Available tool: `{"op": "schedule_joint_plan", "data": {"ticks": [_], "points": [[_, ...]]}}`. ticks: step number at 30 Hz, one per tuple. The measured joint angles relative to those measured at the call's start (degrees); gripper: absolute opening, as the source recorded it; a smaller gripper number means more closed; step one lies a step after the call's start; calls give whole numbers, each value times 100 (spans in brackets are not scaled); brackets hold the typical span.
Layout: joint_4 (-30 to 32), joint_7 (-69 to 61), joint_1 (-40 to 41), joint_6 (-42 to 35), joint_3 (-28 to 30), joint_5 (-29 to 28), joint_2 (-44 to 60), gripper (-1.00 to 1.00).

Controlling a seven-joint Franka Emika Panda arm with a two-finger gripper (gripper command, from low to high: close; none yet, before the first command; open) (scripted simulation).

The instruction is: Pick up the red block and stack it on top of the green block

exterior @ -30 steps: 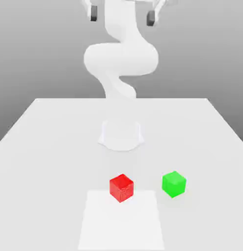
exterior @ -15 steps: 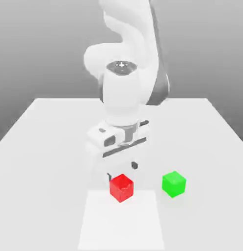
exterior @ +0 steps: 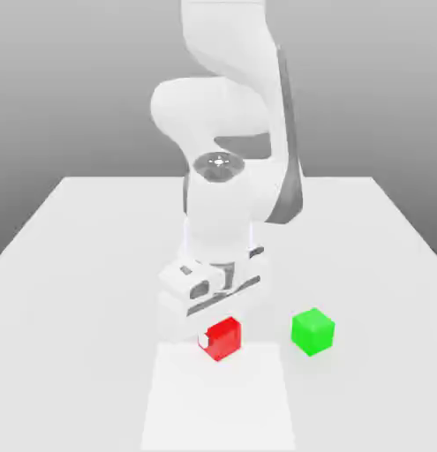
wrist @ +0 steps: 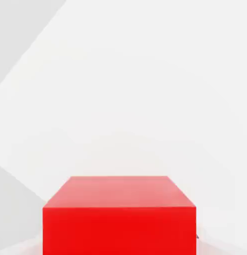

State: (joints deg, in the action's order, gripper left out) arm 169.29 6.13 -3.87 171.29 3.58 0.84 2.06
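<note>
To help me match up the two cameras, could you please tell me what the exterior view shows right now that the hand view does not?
Exterior view alone: the green block, the robot arm and its base area on the table.
Hand view alone: a close look at a broad face of the red block.
Both: the red block and part of the white patch beneath it.

Exterior view: bright, even light, tabletop (exterior: 89, 291) near washed out, white arm (exterior: 217, 115) low in contrast against it, backdrop (exterior: 363, 88) graded grey, source direction unclear, hand view: pale surface (wrist: 145, 89) almost featureless, red faces unequal in brightness
</note>
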Motion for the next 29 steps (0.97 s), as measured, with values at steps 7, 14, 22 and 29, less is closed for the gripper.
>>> {"op": "schedule_joint_plan", "data": {"ticks": [7, 14, 22, 29], "points": [[116, 720, -137, -1045, -330, -58, -1173, -100], [35, 2663, -943, -1597, -1312, 534, -1664, -100], [-45, 3920, -1088, -1050, -1953, 425, -1031, -100], [-60, 4296, -913, -319, -1948, -114, -267, 100]]}}
